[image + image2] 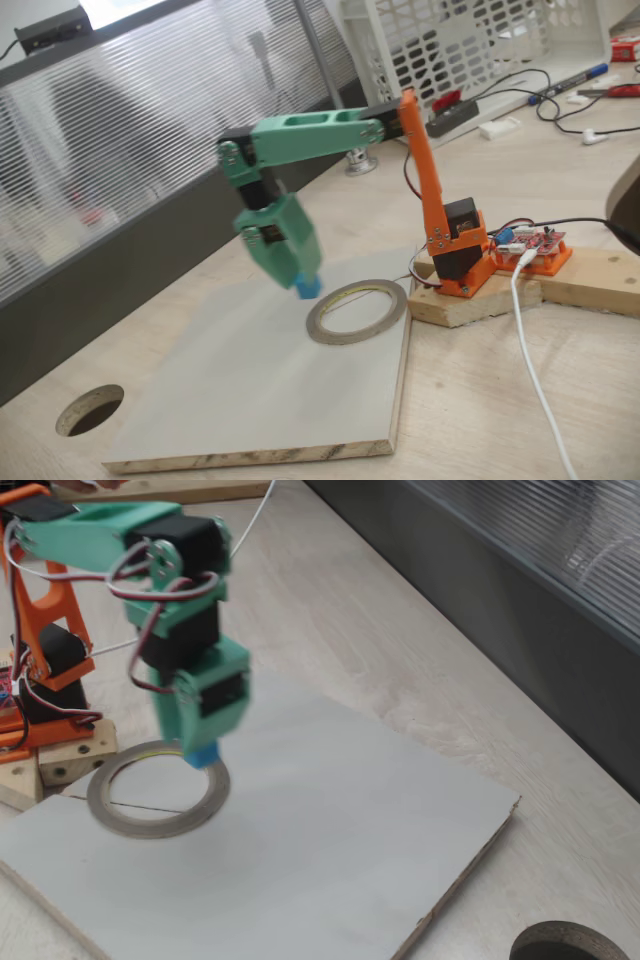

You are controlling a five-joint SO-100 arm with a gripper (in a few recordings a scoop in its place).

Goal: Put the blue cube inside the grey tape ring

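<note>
The green gripper point(303, 282) hangs above the pale board, shut on the blue cube point(308, 289), which peeks out at its tip. In both fixed views the cube point(204, 754) is held in the air, over or just beside the rim of the grey tape ring point(357, 311). The ring point(158, 790) lies flat on the board near the arm's base, and the board shows bare through its middle. The gripper point(200, 748) looks slightly blurred.
The pale board point(250, 390) lies on the wooden table. A dark round hole point(90, 409) is cut into the tabletop beside the board's corner. The orange arm base point(462, 255) sits on a wooden block with a white cable. A white crate point(470, 45) and small items stand at the back.
</note>
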